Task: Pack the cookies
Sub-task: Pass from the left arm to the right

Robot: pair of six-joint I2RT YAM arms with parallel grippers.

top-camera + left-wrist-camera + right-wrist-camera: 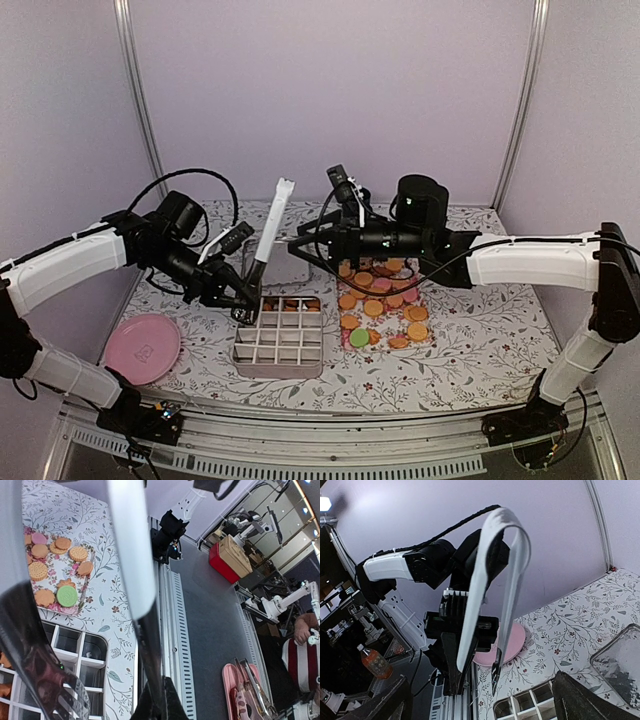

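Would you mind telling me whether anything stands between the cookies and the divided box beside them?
Nothing visible does: the cookies lie right beside the divided box. The tongs in the left gripper stand at its far left corner, off that path.

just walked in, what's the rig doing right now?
The left end effector is shut on white tongs, holding them upright over the divided tray. The right end effector is open beside the tongs, holding nothing. Most cookies lie loose on the right arm's side of the tray; a few sit in its back row.
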